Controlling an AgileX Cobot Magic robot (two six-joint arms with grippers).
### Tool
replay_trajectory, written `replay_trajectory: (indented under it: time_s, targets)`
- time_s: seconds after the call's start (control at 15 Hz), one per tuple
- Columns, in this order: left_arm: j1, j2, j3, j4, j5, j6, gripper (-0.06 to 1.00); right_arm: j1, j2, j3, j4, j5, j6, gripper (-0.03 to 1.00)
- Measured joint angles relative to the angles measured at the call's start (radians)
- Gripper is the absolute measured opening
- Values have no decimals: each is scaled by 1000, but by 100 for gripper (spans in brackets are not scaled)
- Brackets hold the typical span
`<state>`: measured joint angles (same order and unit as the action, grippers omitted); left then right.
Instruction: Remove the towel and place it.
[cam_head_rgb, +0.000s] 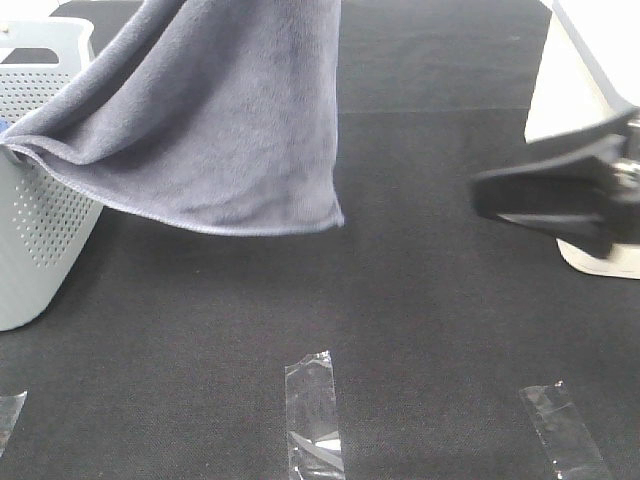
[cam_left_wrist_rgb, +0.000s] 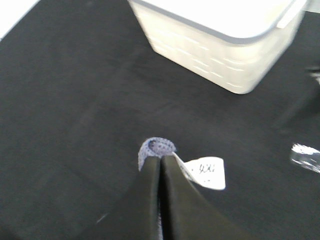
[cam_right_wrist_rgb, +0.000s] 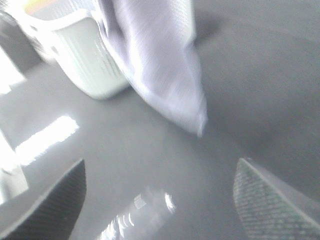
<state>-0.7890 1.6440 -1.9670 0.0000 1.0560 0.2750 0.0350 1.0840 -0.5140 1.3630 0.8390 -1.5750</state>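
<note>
The greyish-lavender towel (cam_head_rgb: 230, 130) hangs from above the top edge of the high view. Its left part hangs in front of the grey perforated basket (cam_head_rgb: 40, 220), and its lower right corner hangs free above the black table. My left gripper (cam_left_wrist_rgb: 161, 159) is shut on a bunched bit of the towel (cam_left_wrist_rgb: 157, 147), next to its white label (cam_left_wrist_rgb: 205, 172); this gripper is out of the high view. My right gripper (cam_head_rgb: 490, 200) is open and empty at the right, apart from the towel. The right wrist view shows its wide-apart fingers (cam_right_wrist_rgb: 50, 205), with the towel (cam_right_wrist_rgb: 160, 65) and basket (cam_right_wrist_rgb: 85, 55) beyond them.
A white container (cam_head_rgb: 590, 100) stands at the right edge behind my right gripper; it also shows in the left wrist view (cam_left_wrist_rgb: 225, 45). Clear tape strips (cam_head_rgb: 313, 415) (cam_head_rgb: 565, 430) lie near the table's front edge. Black cloth covers the table (cam_head_rgb: 420, 300).
</note>
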Motion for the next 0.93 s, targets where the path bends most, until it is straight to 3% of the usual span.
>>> replay_trajectory:
  time_s: [0.13,0.27,0.47,0.73,0.93]
  targets:
    - [0,-20,0,-54,35,28,0,0,120,0,111,85,-129,76]
    - [0,-38,0,-71,47,34,0,12,201,0,163,113,-180,76]
    - [0,-46,0,-81,47,35,0,117,317,-12,179,69,-203,76]
    - [0,-46,0,-83,45,36,0,242,428,-33,292,10,-291,76]
    - [0,-46,0,-85,45,36,0,262,506,-33,366,-22,-364,76]
